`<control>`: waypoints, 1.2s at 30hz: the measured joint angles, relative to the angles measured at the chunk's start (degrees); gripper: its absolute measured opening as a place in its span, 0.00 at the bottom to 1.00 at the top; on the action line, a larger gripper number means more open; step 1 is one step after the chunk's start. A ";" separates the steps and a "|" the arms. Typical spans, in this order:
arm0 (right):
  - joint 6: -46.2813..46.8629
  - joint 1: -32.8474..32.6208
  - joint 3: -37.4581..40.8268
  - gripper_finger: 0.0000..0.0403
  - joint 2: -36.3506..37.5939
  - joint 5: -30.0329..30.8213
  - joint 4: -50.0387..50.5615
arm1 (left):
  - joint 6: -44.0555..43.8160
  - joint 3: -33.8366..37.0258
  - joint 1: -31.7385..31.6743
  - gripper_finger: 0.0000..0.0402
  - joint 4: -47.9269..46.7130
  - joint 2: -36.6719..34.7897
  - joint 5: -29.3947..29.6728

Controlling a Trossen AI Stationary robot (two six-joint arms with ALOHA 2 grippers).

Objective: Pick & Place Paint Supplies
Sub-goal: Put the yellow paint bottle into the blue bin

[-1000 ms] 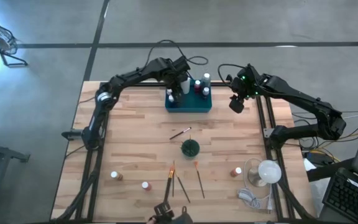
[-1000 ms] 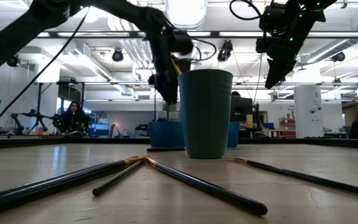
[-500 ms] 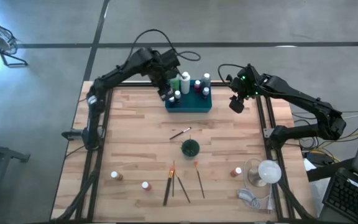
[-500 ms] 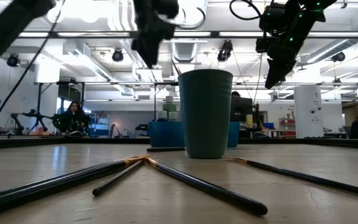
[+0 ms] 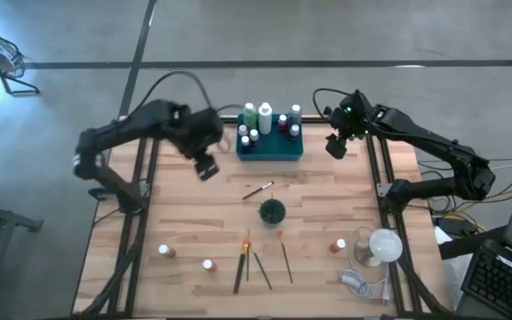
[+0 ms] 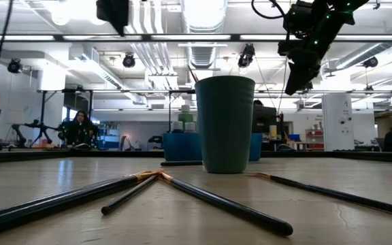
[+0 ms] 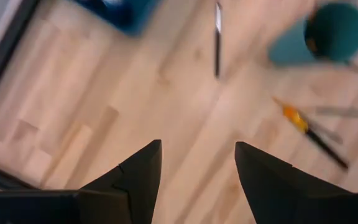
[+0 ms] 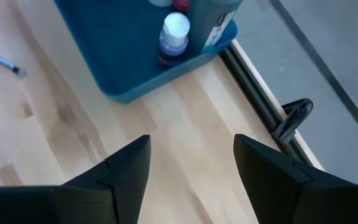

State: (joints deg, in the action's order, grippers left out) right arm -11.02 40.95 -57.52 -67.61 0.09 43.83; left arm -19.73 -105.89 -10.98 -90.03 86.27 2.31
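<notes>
The teal tray (image 5: 269, 149) stands at the table's far edge and holds several white-capped bottles (image 5: 265, 119), upright. My left gripper (image 5: 205, 167) hangs open and empty above bare wood, left of the tray. My right gripper (image 5: 334, 147) hangs open and empty just right of the tray, near a purple bottle (image 8: 173, 38). Three small bottles stand on the near part of the table: one at the left (image 5: 164, 252), one beside it (image 5: 209, 265) and one at the right (image 5: 339, 244). One brush (image 5: 258, 189) lies mid-table; several brushes (image 5: 260, 265) lie near the front.
The dark green cup (image 5: 272, 212) stands mid-table, between the lone brush and the front brushes; it shows large in the low view (image 6: 225, 122). A white round lamp-like thing (image 5: 380, 244) and a cable sit at the near right corner. Bare wood lies under the left gripper (image 7: 185, 112).
My left gripper has drawn up and away from the tray, toward the table's left and near edges, over bare wood. A tall green bottle now shows standing in the tray where the gripper was.
</notes>
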 joint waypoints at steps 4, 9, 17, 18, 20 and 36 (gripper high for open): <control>2.59 0.00 0.00 0.59 0.00 0.00 0.02 | 0.25 8.29 6.37 0.52 -0.07 -6.69 -0.01; 8.56 -0.02 0.00 0.61 0.00 -0.01 0.03 | 3.04 18.92 14.66 0.52 0.04 -14.11 -0.29; 18.26 -0.02 0.00 0.66 0.00 0.01 -0.50 | -5.79 32.76 26.41 0.52 0.05 -22.33 -7.91; 19.30 -0.02 -0.01 0.66 0.00 0.01 -0.58 | -7.00 34.29 28.36 0.52 -0.01 -23.03 -7.88; 21.32 -0.07 0.00 0.68 0.00 0.00 -0.49 | -9.12 37.20 32.12 0.52 0.00 -24.28 -7.76; 23.63 -0.04 0.00 0.75 0.00 0.01 -0.49 | -32.42 45.33 50.67 0.52 7.10 -25.04 -5.64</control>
State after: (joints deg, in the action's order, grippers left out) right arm 12.61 40.91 -57.52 -67.61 0.10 43.33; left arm -52.16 -60.55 39.69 -82.93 61.23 -3.33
